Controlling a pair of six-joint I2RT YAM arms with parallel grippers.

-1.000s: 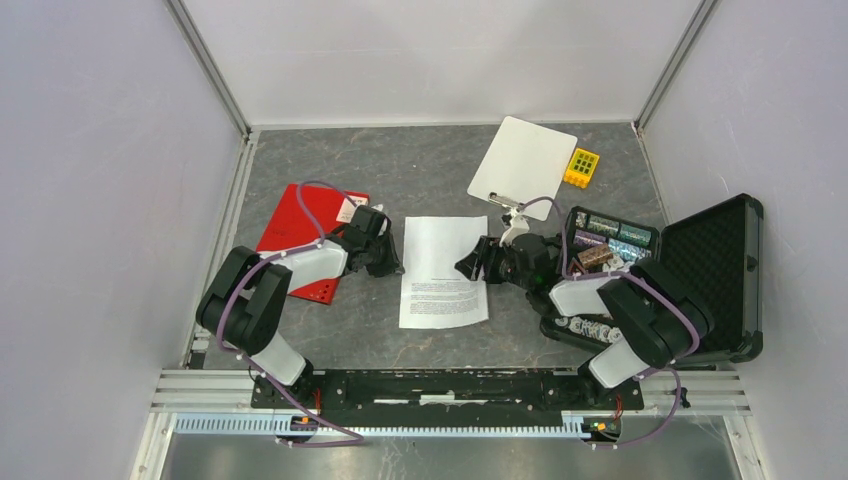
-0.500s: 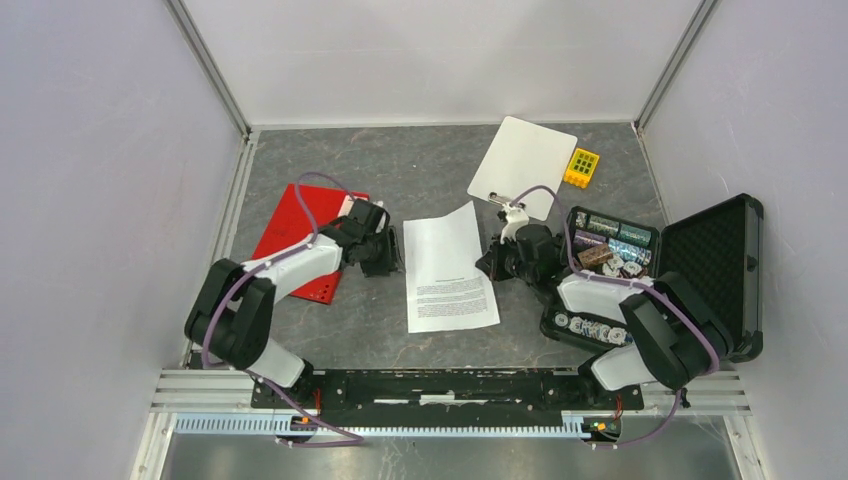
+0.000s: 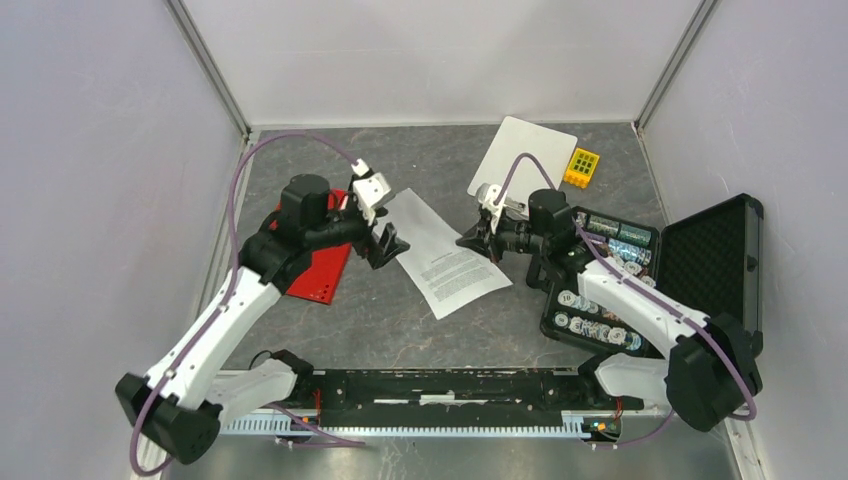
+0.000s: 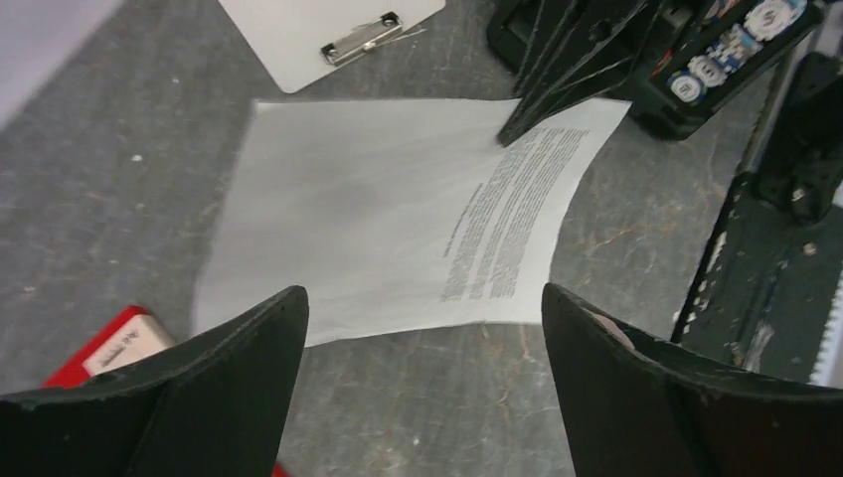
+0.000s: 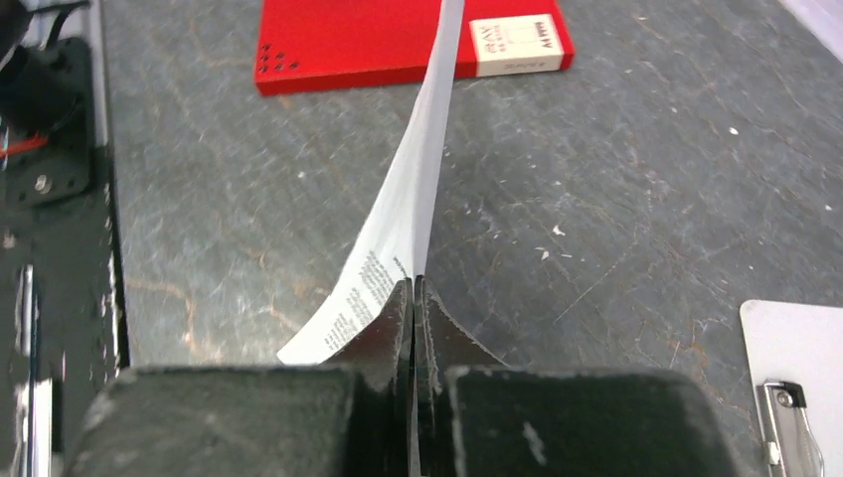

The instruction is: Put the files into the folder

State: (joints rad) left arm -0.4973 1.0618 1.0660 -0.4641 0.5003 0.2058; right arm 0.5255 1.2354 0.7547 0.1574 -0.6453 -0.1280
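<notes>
Files mid-table between both arms, right edge raised, sheet curling. Right gripper pinching that edge, jaws pressed tight on paper. Left gripper spread wide, hovering at sheet's left edge, gripping nothing. Folder closed, flat on table, just left of paper.

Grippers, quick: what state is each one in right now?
Left gripper: open, holding nothing.
Right gripper: shut on the files, pinching one edge.
</notes>
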